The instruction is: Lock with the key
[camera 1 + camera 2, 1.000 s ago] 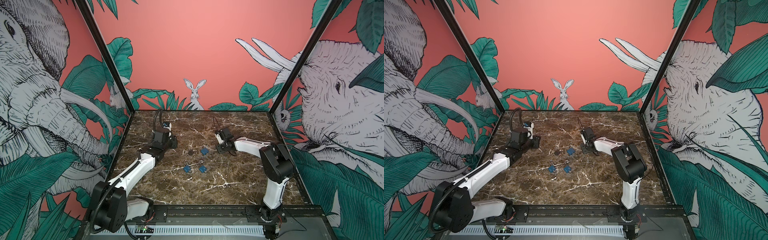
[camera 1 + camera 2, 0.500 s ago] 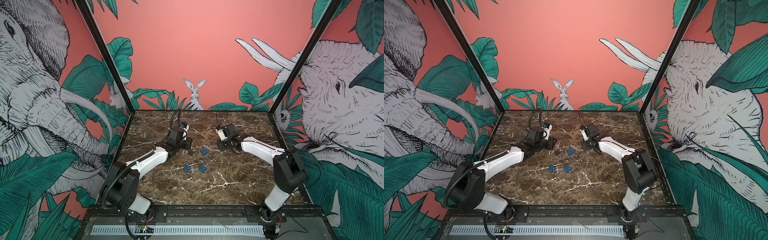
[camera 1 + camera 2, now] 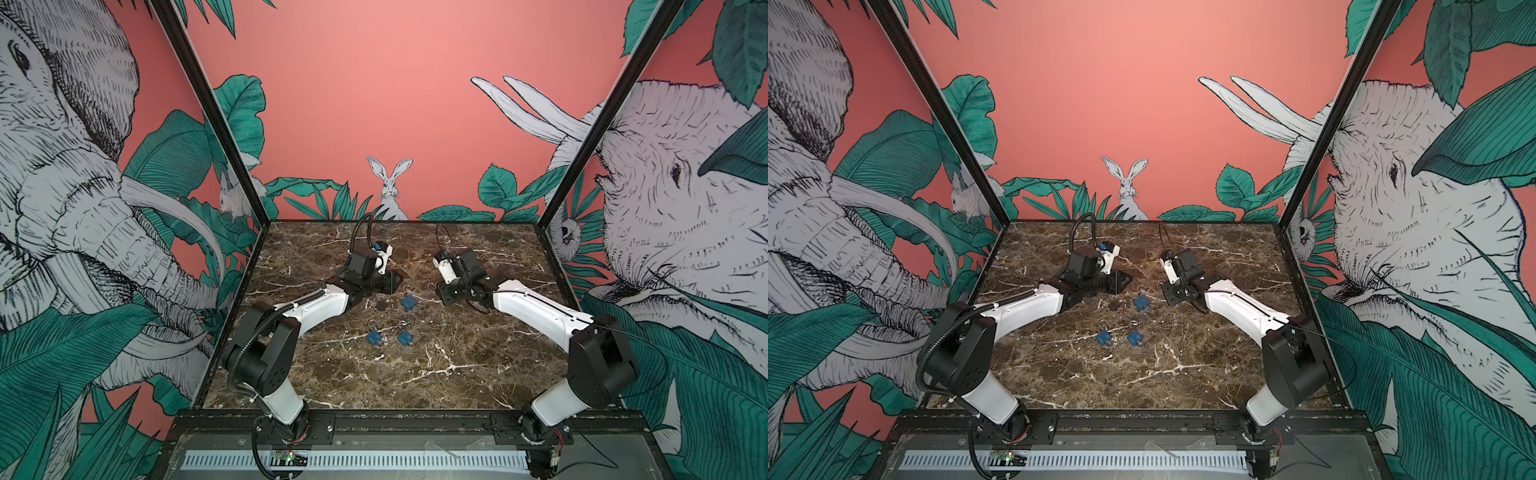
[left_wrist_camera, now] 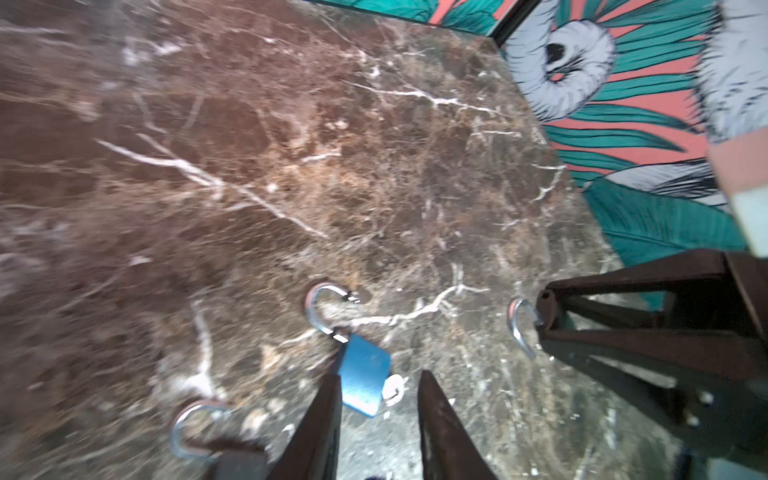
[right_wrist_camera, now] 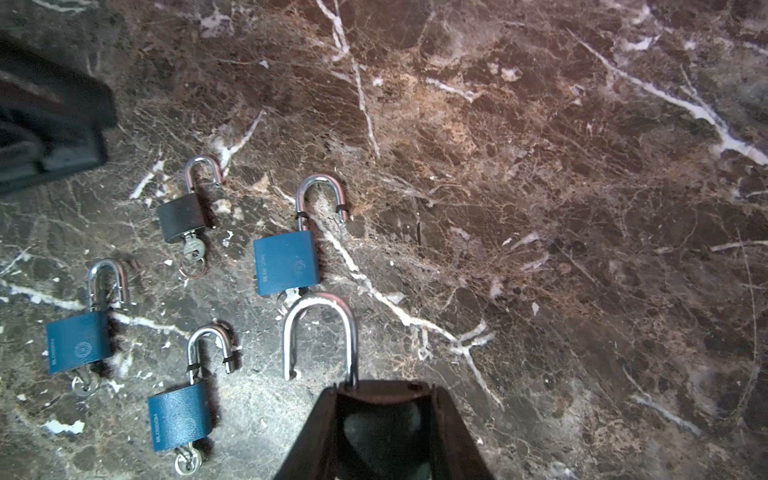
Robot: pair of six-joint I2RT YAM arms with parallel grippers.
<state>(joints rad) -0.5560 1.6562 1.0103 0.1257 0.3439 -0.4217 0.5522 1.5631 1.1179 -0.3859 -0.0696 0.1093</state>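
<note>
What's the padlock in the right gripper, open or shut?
Open. The padlock in the right gripper shows one shackle leg running into the grip; the other end hangs free.

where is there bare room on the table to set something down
Free: the wide front of the table between the arm bases, and the far strip by the back wall. Crowded: the centre, with three blue padlocks and a black padlock close together.

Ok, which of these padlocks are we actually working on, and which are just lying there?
In hand: held padlock, shackle open, in right gripper; left gripper, open.
Lying about, apparently: black padlock; three blue padlocks, keys in.
</note>
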